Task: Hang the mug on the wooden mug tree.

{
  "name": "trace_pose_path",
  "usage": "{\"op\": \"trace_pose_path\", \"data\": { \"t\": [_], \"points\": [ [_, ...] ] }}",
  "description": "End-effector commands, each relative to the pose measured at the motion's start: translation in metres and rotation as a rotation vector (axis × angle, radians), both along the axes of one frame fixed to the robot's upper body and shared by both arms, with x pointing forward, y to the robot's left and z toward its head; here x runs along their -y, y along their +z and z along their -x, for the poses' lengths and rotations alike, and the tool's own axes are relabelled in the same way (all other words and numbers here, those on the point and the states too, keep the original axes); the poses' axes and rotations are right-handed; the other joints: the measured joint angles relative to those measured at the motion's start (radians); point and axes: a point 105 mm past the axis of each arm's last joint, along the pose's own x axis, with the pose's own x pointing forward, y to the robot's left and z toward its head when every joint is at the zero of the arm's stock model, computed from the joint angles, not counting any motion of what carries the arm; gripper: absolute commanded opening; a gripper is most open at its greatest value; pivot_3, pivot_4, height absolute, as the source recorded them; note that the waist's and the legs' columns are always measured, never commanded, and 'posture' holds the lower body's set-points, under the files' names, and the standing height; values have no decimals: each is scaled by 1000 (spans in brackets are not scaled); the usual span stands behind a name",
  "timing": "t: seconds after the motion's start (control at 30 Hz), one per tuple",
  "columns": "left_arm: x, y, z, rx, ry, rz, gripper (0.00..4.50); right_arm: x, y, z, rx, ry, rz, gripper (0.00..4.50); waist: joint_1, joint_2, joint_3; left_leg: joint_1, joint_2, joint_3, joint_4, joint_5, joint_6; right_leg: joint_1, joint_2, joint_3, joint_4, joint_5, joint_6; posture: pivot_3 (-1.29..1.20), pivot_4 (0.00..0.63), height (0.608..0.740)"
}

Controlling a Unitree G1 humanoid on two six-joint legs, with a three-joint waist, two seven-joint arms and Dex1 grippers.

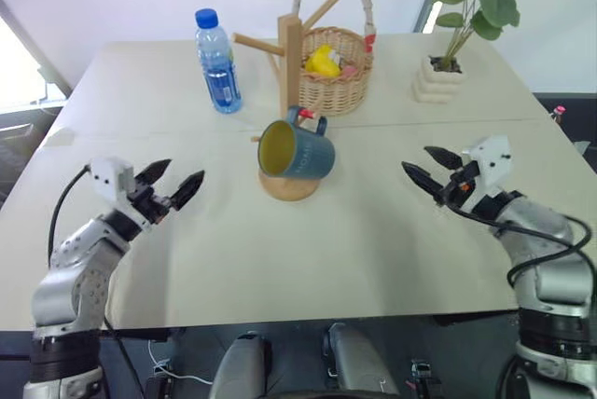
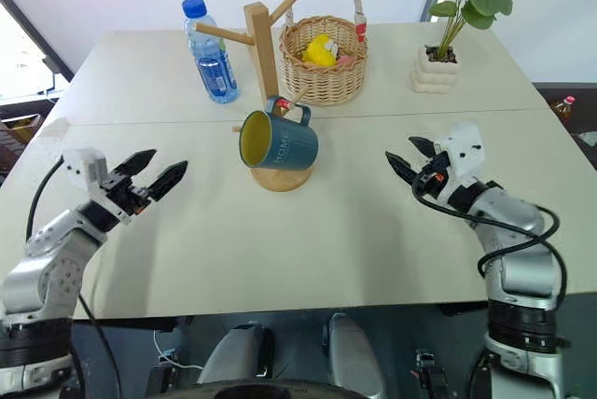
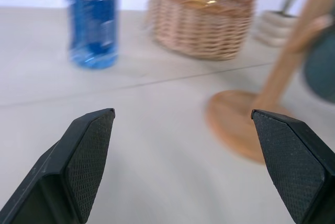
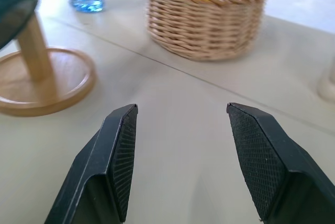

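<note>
The slate-blue mug [image 1: 300,151] with a yellow-green inside hangs tilted on the wooden mug tree [image 1: 292,61], its handle looped over a low peg and its mouth turned towards me. The tree's round base [image 1: 289,187] rests mid-table. My left gripper [image 1: 179,178] hovers open and empty to the left of the tree, well apart from it. My right gripper [image 1: 420,160] is open and empty to the right, also apart. The left wrist view shows the base [image 3: 235,124] and the mug's edge [image 3: 322,67]. The right wrist view shows the base [image 4: 47,85].
A blue-capped water bottle [image 1: 218,63] stands left of the tree. A wicker basket [image 1: 340,73] holding a yellow item sits just behind it. A potted plant [image 1: 446,68] is at the back right. The pale table [image 1: 354,250] is bare in front of the tree.
</note>
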Motion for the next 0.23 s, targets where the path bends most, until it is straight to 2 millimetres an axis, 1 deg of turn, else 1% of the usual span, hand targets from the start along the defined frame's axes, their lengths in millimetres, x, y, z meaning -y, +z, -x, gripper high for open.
{"op": "trace_pose_path", "data": {
  "t": [0.03,0.13,0.23],
  "points": [
    [-15,-5,6,18,88,-32,4500,10,-5,-2,42,-42,-25,2802,3,0,0,0,0,0,0,0,0,0,0,0,0,0,0,0,150,740],
    [-20,-15,12,-10,119,-27,4500,8,-15,-3,30,-27,-36,2802,6,0,0,-1,0,0,0,0,0,0,-1,0,-1,0,0,0,150,740],
    [-22,-19,15,-25,140,-39,4500,3,-19,-6,30,-11,-34,2802,5,0,0,-1,0,0,0,0,0,0,-1,0,-1,0,0,0,150,740]
  ]
}}
